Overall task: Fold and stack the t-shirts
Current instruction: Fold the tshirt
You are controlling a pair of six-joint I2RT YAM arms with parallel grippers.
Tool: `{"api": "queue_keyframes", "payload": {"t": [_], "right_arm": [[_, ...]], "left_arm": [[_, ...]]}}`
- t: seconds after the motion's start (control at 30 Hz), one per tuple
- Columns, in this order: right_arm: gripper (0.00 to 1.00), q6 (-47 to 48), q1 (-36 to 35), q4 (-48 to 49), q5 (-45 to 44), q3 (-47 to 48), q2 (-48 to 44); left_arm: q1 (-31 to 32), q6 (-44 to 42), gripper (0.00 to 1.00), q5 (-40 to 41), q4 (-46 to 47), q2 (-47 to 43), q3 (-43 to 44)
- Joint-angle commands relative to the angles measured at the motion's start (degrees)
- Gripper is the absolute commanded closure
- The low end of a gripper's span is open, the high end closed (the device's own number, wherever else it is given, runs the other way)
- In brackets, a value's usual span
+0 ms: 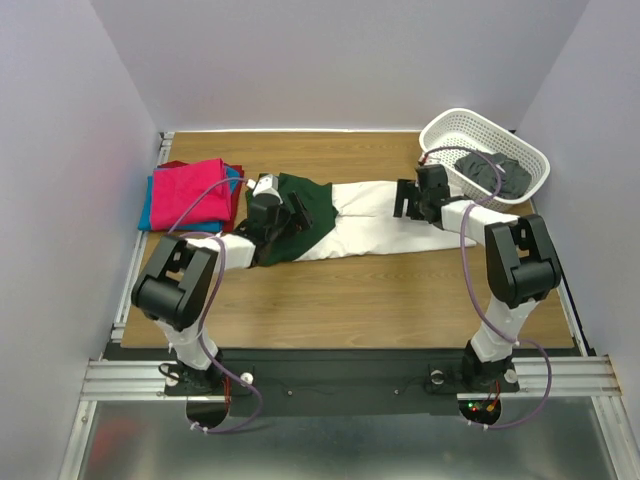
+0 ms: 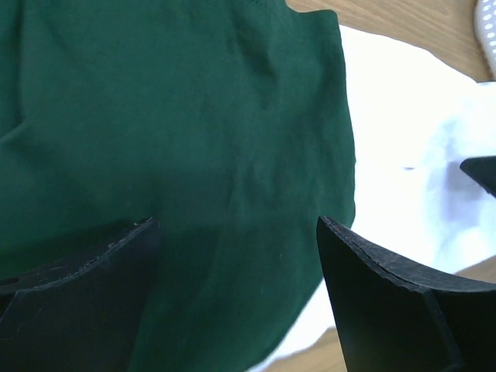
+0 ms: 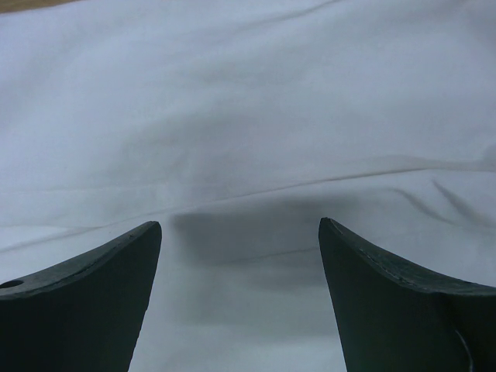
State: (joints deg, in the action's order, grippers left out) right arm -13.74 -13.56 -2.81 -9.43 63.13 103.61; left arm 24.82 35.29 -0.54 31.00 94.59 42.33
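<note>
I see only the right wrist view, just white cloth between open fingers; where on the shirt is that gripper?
Observer: The right gripper is over the shirt, on its white half, near the basket.
Operator: Thank you. Where is the other arm?
Observer: The left gripper is open above the dark green sleeve.
Operator: Is anything stacked?
Observer: A magenta shirt lies on a blue one, far left on the table.

One wooden table (image 1: 350, 300). A white t-shirt with green sleeve (image 1: 365, 225) lies flat across the middle, running left to right. Left of that shirt, toward the far corner, sits a stack of t-shirts (image 1: 190, 190), magenta on top. Right of the shirt, in the far corner, is a white lattice basket (image 1: 450, 128).
</note>
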Motion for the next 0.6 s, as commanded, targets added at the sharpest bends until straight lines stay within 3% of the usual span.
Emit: {"api": "queue_keyframes", "payload": {"t": [0.0, 0.33, 0.57], "right_arm": [[0.12, -1.2, 0.0, 2.3, -0.1, -0.3, 1.7], [0.12, -5.8, 0.1, -0.3, 7.4, -2.0, 3.6], [0.13, -8.8, -0.3, -1.6, 13.1, -8.6, 1.8]], "left_arm": [[-0.3, -0.4, 0.06, -2.0, -0.9, 4.8, 5.1], [-2.4, -2.9, 0.06, -3.3, -4.5, 13.2, 13.0], [-4.6, -5.1, 0.07, -7.3, -6.9, 17.6, 20.4]]}}
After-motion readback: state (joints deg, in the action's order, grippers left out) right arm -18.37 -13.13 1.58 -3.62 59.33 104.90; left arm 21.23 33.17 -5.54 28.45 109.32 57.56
